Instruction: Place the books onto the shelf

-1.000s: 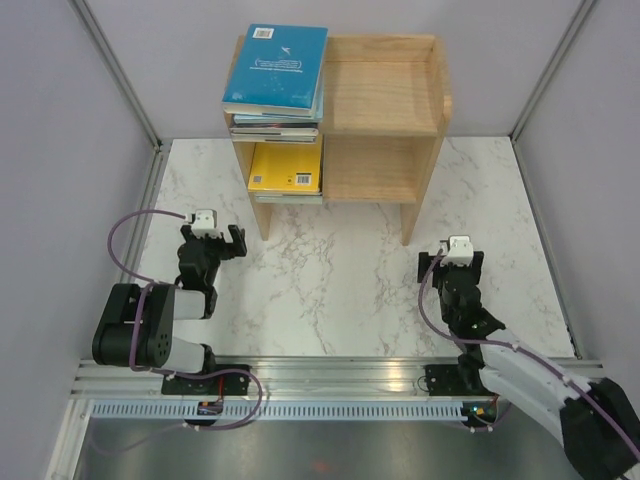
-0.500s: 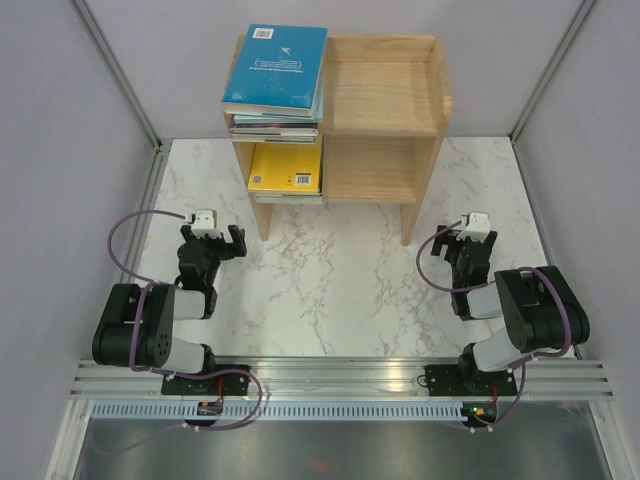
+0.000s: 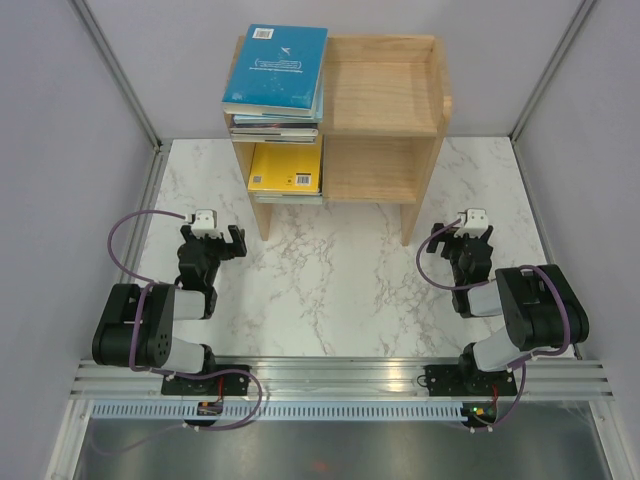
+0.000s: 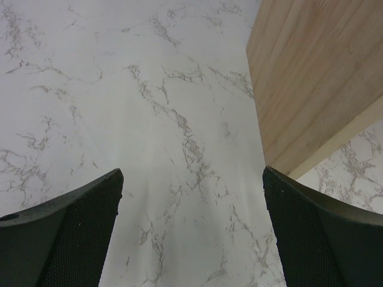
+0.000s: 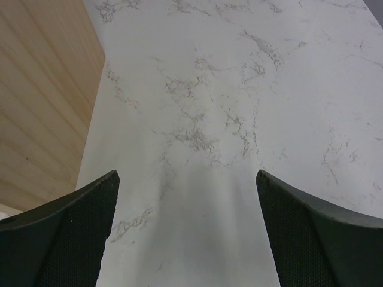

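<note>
Where the books (image 3: 276, 72) lie: all flat on the left half of the shelf (image 3: 385, 100), just as a second ago; none has shifted.
Top tier: a pile with a teal book (image 3: 277, 66) uppermost, its barcode sticker at the far edge.
Lower tier: a yellow book (image 3: 286, 167) lying on a thinner pile.
Right gripper (image 3: 462, 242): jaws spread wide, nothing between them, over the marble table (image 3: 340, 290) just right of the shelf's right leg.
Right arm (image 3: 525, 315): the one big change. A second ago it reached forward from its base. Now it is folded back on itself, with the gripper further right and nearer the shelf.
Left gripper (image 3: 214, 240): jaws wide apart and empty, left of the shelf's left leg, in the same pose as before.
</note>
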